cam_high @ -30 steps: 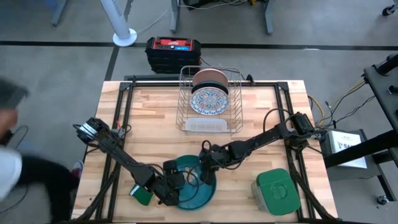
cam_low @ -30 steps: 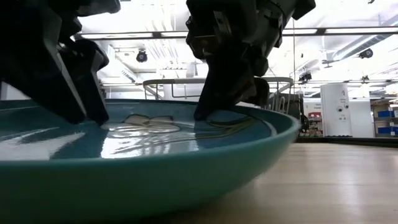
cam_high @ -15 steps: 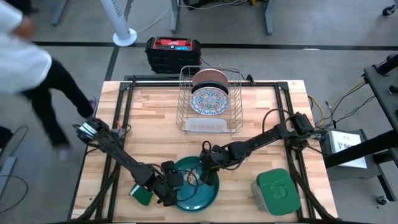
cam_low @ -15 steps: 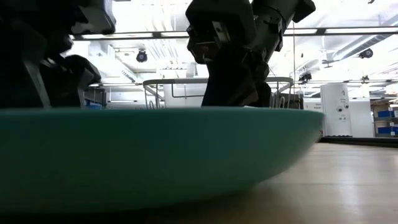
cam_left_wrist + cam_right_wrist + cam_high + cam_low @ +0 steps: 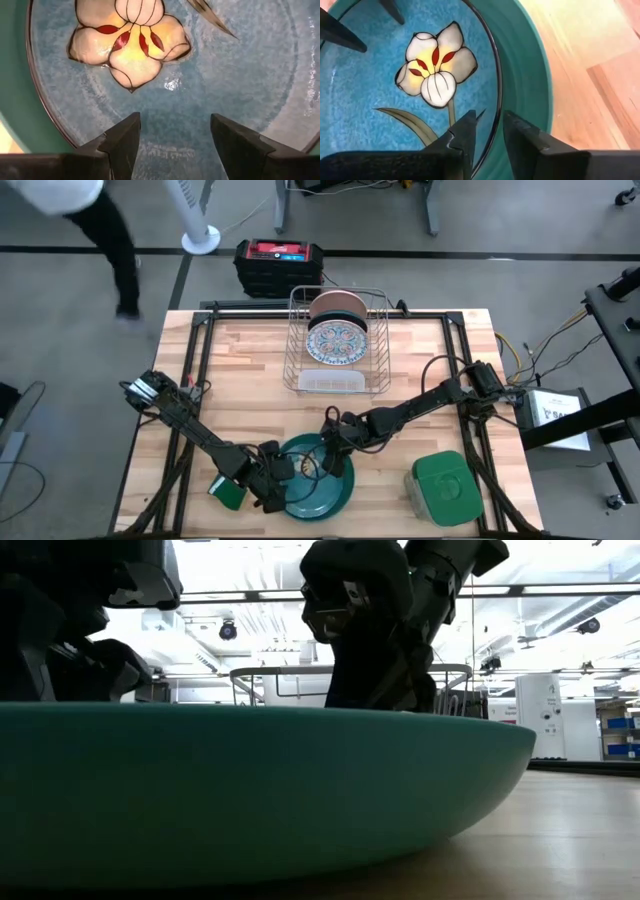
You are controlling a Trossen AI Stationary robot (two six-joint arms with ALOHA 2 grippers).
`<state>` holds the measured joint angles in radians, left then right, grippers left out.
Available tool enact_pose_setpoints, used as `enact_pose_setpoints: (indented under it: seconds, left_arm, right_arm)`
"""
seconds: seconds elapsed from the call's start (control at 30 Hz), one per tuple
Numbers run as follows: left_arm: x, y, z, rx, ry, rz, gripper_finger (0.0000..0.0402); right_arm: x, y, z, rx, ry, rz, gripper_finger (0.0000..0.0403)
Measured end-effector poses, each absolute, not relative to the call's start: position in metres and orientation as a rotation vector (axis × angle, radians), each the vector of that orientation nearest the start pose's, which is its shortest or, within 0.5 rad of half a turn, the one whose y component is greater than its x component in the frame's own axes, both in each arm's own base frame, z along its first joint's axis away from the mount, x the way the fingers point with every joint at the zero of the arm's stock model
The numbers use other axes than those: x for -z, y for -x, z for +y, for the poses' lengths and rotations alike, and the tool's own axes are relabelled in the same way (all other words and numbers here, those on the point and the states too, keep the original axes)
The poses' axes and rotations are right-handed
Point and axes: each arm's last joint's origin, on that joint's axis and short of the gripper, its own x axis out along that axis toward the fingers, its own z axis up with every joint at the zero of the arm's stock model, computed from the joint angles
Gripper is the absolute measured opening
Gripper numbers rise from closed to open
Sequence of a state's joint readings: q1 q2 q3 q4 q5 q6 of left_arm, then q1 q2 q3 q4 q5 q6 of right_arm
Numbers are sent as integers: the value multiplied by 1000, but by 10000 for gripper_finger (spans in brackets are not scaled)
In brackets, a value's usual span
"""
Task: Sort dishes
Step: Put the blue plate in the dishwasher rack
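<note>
**Teal-green plate flat on the counter**

The round, glossy teal-green plate (image 5: 318,487), flower painted inside, is laid face-up on the wooden counter (image 5: 240,380), near the wire rack (image 5: 338,340). The left pincer (image 5: 172,145) is spread open above it; the right pincer (image 5: 487,135) is parted over its rim.

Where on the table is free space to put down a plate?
Bare wood lies left of the dish rack, and right of it toward the table's edge. The near edge is crowded: teal plate, left gripper, right gripper, green-lidded container.

2 dark arms; seemingly black cabling.
</note>
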<state>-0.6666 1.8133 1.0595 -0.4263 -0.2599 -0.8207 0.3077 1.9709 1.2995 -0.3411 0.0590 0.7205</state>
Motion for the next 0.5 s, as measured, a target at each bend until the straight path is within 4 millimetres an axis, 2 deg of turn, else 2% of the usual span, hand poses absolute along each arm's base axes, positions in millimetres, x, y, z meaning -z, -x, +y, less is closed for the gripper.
enact_pose_setpoints:
  seconds: [0.27, 0.5]
  left_arm:
    - [-144, -269, -203, -93, 246, 1112, 231]
    - [-131, -265, -200, -82, 272, 1083, 231]
  right_arm:
    - [-160, -375, 124, 193, -516, 1096, 133]
    - [-166, -366, 138, 154, -565, 1143, 183]
